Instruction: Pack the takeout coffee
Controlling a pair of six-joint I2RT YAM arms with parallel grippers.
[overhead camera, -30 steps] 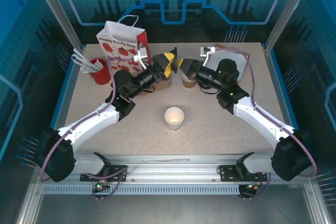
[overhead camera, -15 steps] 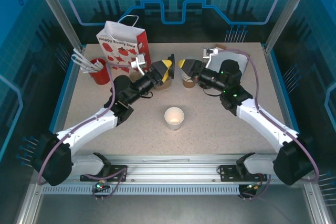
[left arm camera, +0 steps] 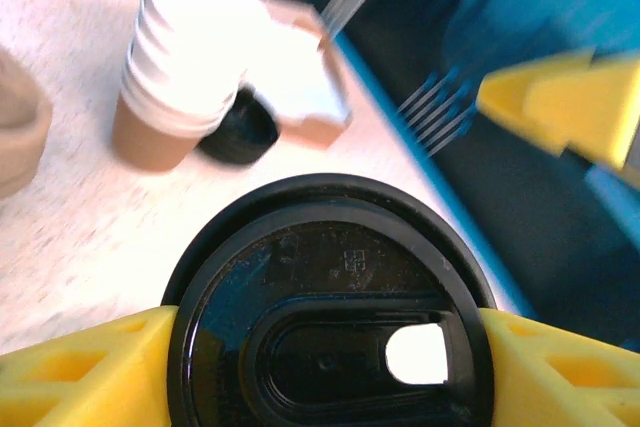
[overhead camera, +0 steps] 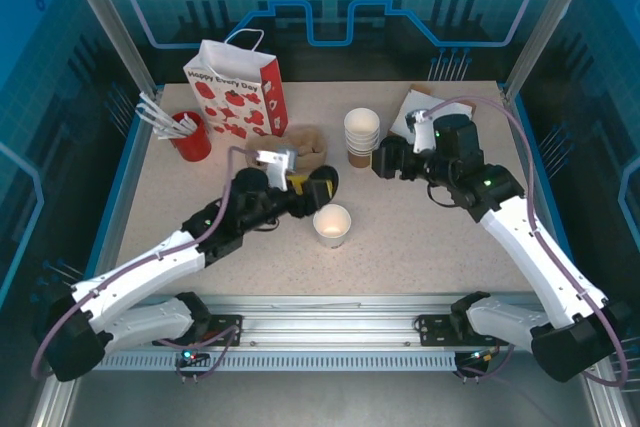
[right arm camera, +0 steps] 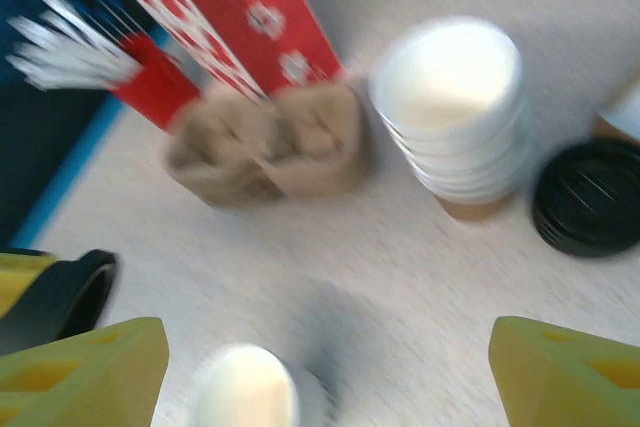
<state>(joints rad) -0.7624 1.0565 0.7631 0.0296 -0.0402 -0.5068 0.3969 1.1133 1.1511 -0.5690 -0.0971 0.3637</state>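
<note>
From above, the cup stands lidless a little below the middle of the worktop, with a pale inside (drink or none, I cannot tell). Just to its upper left the left hand pinches the black lid. Further up sit a brown carrier and a stack of white cups. The right hand is just right of the stack. At upper left a red cup holds white sticks, next to a red-and-white bag.

In the left wrist view, the lid fills the bottom, clamped edge to edge by the left hand. At upper left is the stack, with a spare lid and napkins beside it.

In the right wrist view (blurred), the right hand is spread wide over bare worktop. The cup is at the bottom, and the held lid at lower left. The carrier, stack and spare lid run across the middle, and the bag is above them.
</note>
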